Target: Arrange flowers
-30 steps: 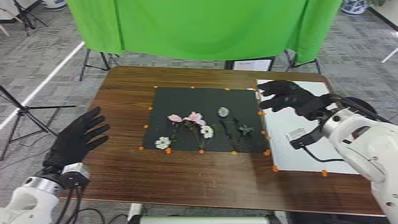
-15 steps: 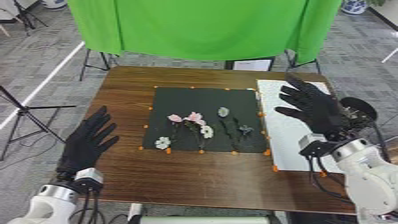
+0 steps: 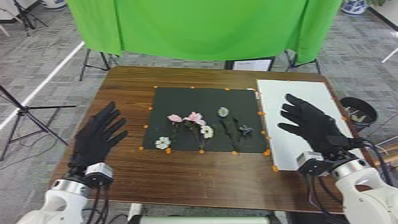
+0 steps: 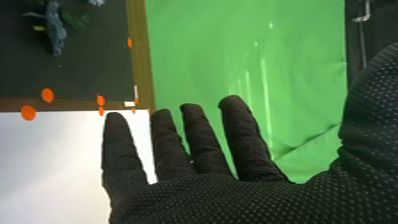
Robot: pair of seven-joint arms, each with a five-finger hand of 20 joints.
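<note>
Moved in the head view since the earlier frame: right hand point(image 3: 311, 129), drawn back nearer over the right side of the table point(image 3: 195, 185), and left hand point(image 3: 92, 145), shifted a little inward over the left side. Both open, with fingers straight and spread, holding nothing. Lying as before on the dark mat point(image 3: 185, 100), between the two hands: pink flowers point(image 3: 194, 117) at the left part, with white flowers point(image 3: 163, 143) at near left and just beside the pink ones; farther to the right, a pale flower point(image 3: 223, 112), and at near right a blue flower point(image 3: 245, 130). To the right of the mat, a white sheet point(image 3: 284, 92), partly under the right hand.

For handling, very light, most likely – soft and easily crushed at the petals, thin and somewhat flexible at the stems. Better to pinch gently at mid-stem, never at the head, and to lift without dragging the neighbours. Perhaps a pause, or already the finished arrangement; impossible to say surely.

In the right wrist view, right hand again open, apart from the blue flower on the mat – nothing in its grasp.
</note>
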